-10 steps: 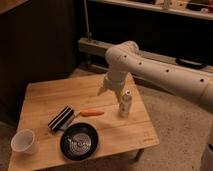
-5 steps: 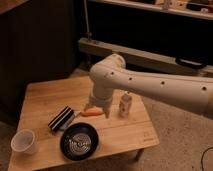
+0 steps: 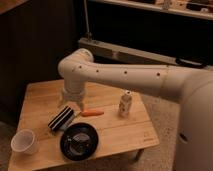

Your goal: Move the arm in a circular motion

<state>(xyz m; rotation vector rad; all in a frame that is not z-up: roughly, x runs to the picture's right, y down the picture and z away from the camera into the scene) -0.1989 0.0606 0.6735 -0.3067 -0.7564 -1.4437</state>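
The arm (image 3: 135, 75) is a thick cream-white tube with small dark holes. It reaches in from the right and bends down at a rounded elbow (image 3: 75, 67) over the wooden table (image 3: 125, 130). Its pale gripper (image 3: 71, 106) hangs well above the table's left middle. The tip only appears beside a dark striped block (image 3: 60, 119) and left of an orange carrot-like piece (image 3: 92, 113).
A white cup (image 3: 24, 142) stands at the table's front left. A black round plate (image 3: 79, 141) lies near the front edge. A small white bottle (image 3: 125, 104) stands right of centre. Dark cabinets and a low shelf rise behind the table.
The arm has swung steadily leftward and toward the front of the table. The elbow moved from above the bottle to over the striped block. Objects on the table stayed put.
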